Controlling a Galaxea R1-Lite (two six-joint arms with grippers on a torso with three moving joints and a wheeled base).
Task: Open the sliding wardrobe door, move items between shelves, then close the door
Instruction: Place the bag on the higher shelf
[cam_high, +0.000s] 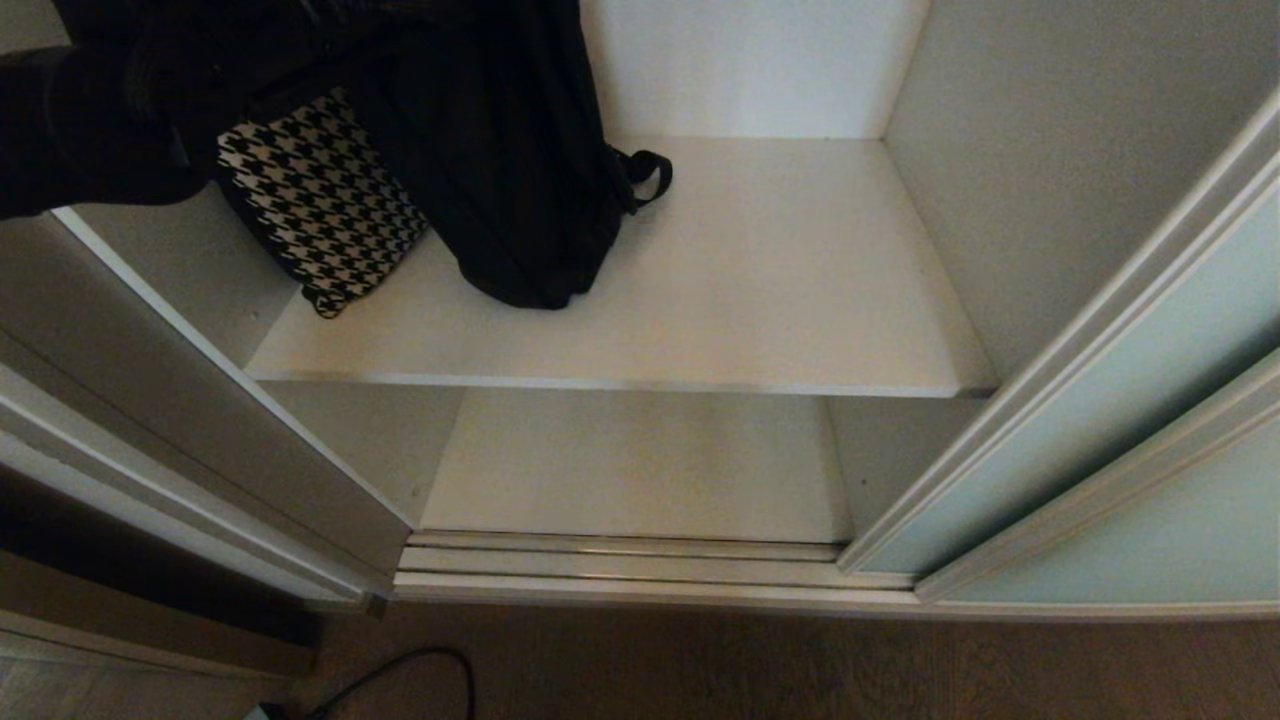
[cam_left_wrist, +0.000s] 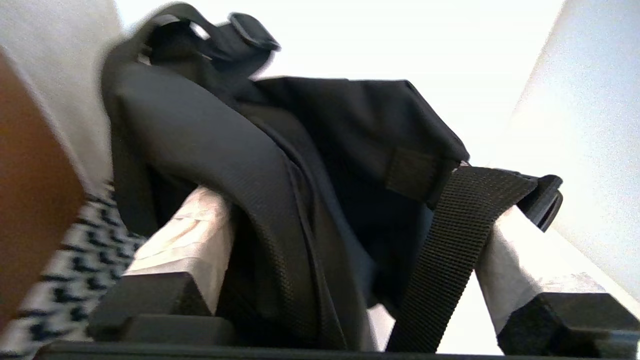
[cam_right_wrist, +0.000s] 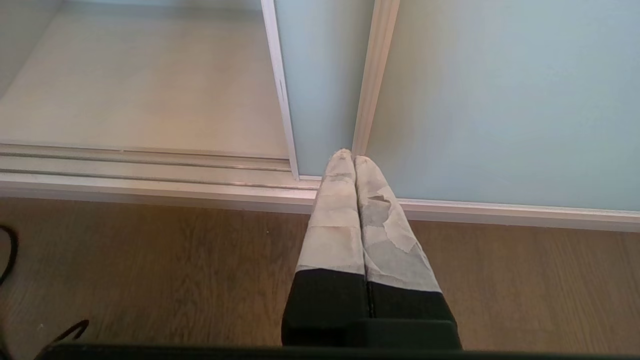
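Brown wooden floor (cam_high: 800, 665) lies closest, with a thin black cable (cam_high: 400, 675) curling on it near the wardrobe's left front corner. Next comes the grooved silver metal floor track (cam_high: 620, 560) along the wardrobe's front edge. On the right side stands the sliding wardrobe door (cam_high: 1120, 420), a tall panel of frosted pale blue-green glass in a slim cream-white frame, pushed aside so the inside is open. Two plain white flat shelves show inside: the lower shelf (cam_high: 640, 470) sits just behind the track, and the upper shelf (cam_high: 780, 270) is above it. A soft black fabric backpack (cam_high: 510, 170) with straps stands on the upper shelf near its back left corner. It leans against a black-and-white checked fabric bag (cam_high: 320, 200) that sits right beside it, closer to the left wall. The left gripper (cam_left_wrist: 350, 240) is up at the backpack, and its two pale taped fingers (cam_left_wrist: 190, 240) stand wide apart. A padded black strap and a woven black strap (cam_left_wrist: 450, 240) lie loose between the fingers, not squeezed. The right gripper (cam_right_wrist: 354, 159) hangs low over the floor in front of the door's bottom edge, with its two taped fingers pressed together on nothing.
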